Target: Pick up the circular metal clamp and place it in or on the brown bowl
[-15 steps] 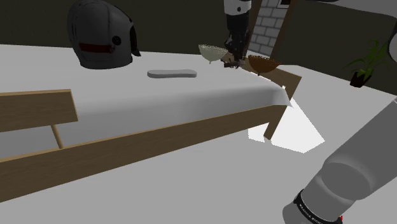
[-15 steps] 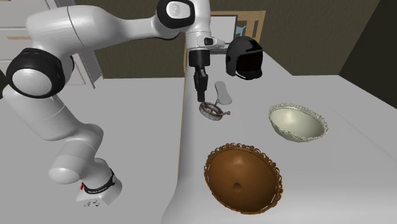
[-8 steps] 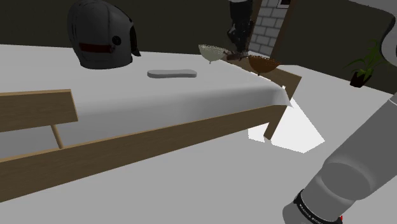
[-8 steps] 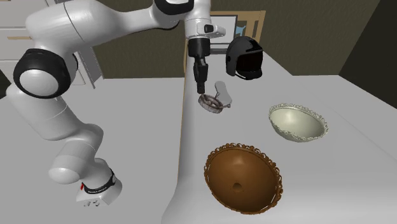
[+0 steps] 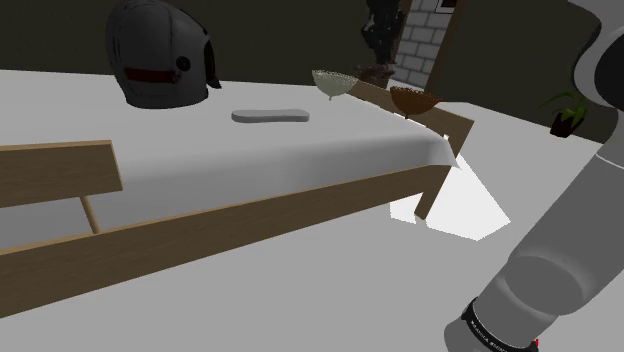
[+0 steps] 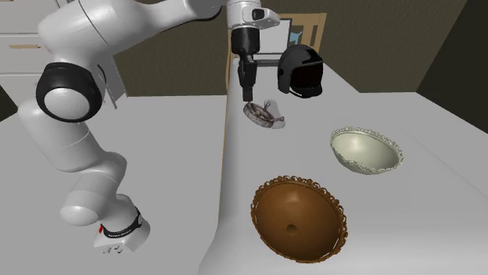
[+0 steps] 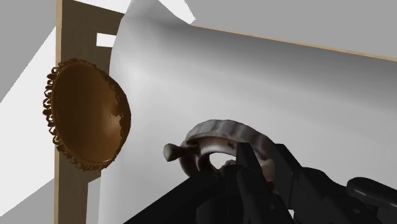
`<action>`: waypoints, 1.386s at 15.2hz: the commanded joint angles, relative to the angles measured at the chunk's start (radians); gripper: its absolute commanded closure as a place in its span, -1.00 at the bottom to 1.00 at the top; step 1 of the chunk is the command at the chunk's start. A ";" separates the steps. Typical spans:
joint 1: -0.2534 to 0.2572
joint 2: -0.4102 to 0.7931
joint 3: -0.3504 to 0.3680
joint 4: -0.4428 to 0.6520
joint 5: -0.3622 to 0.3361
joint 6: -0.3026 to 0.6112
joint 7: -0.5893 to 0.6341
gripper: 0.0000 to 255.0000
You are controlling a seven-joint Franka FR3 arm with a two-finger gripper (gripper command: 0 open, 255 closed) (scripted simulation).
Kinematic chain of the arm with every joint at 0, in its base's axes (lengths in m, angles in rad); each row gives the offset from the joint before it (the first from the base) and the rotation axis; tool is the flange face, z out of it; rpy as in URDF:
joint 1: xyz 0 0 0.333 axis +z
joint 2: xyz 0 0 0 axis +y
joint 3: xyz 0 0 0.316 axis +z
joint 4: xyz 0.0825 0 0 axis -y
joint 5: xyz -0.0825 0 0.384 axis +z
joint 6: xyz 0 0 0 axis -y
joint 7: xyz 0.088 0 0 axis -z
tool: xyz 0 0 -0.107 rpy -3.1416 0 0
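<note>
The round metal clamp (image 6: 263, 115) is held tight in the black gripper (image 6: 249, 97). The ring is pinched at one side between the two fingers (image 7: 247, 160), and it hangs tilted from them. In the shoulder view the clamp (image 5: 376, 72) is seen lifted up over the far end of the bed (image 5: 300, 150), with the gripper (image 5: 379, 58) just above it. The bed is covered by a white sheet and edged by a wooden frame (image 5: 240, 215). The brown bowl (image 6: 297, 219) is set on the sheet, well apart from the clamp. A pale bowl (image 6: 366, 151) with a frilly rim is set near the brown one. A black helmet (image 6: 301, 70) is placed at the other end of the bed. A flat grey thing (image 5: 270, 116) is laid near the helmet.
</note>
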 commanded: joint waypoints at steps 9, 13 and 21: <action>-0.047 0.027 -0.041 0.117 -0.033 -0.045 -0.129 1.00; -0.105 0.009 -0.098 0.096 -0.025 0.006 -0.230 1.00; -0.215 0.043 -0.203 0.143 -0.018 0.082 -0.427 1.00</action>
